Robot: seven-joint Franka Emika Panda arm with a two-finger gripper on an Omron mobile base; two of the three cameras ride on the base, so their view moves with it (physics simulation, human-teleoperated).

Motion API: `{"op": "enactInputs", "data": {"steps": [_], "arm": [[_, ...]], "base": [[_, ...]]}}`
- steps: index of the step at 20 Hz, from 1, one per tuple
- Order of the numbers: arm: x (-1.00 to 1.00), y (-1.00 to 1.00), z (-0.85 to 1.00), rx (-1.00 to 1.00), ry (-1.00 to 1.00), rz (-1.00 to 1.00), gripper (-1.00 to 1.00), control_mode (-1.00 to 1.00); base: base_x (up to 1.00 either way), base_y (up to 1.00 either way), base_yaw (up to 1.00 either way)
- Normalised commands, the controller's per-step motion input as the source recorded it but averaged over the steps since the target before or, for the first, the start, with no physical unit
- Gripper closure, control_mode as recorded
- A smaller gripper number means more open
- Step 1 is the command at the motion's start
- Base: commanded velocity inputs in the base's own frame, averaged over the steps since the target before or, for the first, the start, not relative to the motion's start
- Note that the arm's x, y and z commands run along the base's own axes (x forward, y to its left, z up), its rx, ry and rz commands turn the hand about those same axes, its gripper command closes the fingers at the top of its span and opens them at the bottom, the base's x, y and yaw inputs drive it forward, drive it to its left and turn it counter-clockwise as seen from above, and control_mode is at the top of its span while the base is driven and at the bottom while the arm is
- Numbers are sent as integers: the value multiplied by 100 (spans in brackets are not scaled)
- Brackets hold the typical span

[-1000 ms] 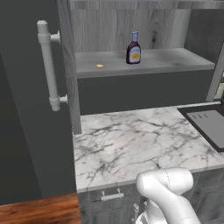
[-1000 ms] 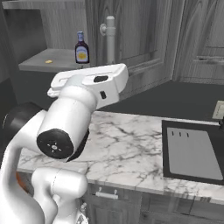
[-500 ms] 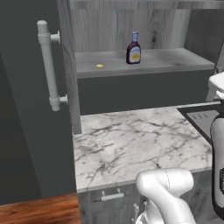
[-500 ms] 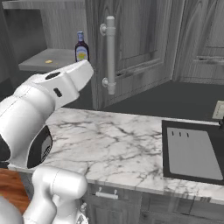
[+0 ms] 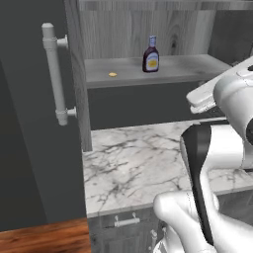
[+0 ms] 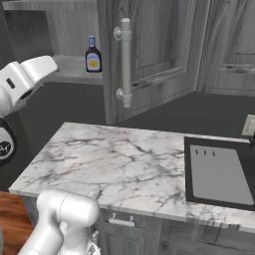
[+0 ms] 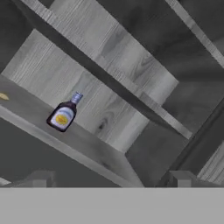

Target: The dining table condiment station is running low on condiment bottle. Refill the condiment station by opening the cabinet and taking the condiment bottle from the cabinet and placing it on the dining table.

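**Reaching for the bottle with the cabinet already open**

Standing wide open, the cabinet [image 5: 148, 44] shows its grey shelf [image 5: 158, 69], and both doors are swung clear: one at the left of the left base view with its long bar handle [image 5: 53, 74], the other beside the opening in the right base view [image 6: 149, 55]. Below lies the marble surface [image 6: 114, 164], with a dark sink [image 6: 219, 174] set into it at the right.

The arm [image 5: 217, 163] is raised over the surface toward the shelf. The gripper [image 7: 109, 179] has its fingers spread as wide as they go and holds nothing; it is well apart from the bottle.

The condiment bottle [image 5: 151, 54] stands upright near the middle of the shelf, nearer the front edge than the back wall. A small yellow bit [image 5: 112, 74] lies on the shelf to its left, apart from it.

What could go wrong, as I judge it: the bottle is tall and narrow, so a finger meeting it off-centre or pushing from the front could tip it against the back wall. The hand also has to pass between the shelf edge and the cabinet top, and an approach too high or too low would catch one of them. Sideways there is open shelf on both sides of the bottle, and the swung doors leave the front free.
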Motion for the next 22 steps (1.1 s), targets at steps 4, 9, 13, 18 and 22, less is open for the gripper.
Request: {"op": "enactInputs", "data": {"steps": [4, 9, 13, 18, 22], "arm": [[91, 1, 0, -8, 26, -17, -100, -100], [67, -39, 0, 0, 21, -6, -100, -100], [56, -72, -6, 0, 17, 0, -100, -100], [38, -86, -9, 0, 10, 0, -100, -100], [6, -73, -5, 0, 3, 0, -100, -100]], "base": [[0, 0, 0], [0, 0, 0], [0, 0, 0], [0, 0, 0], [0, 0, 0]]}}
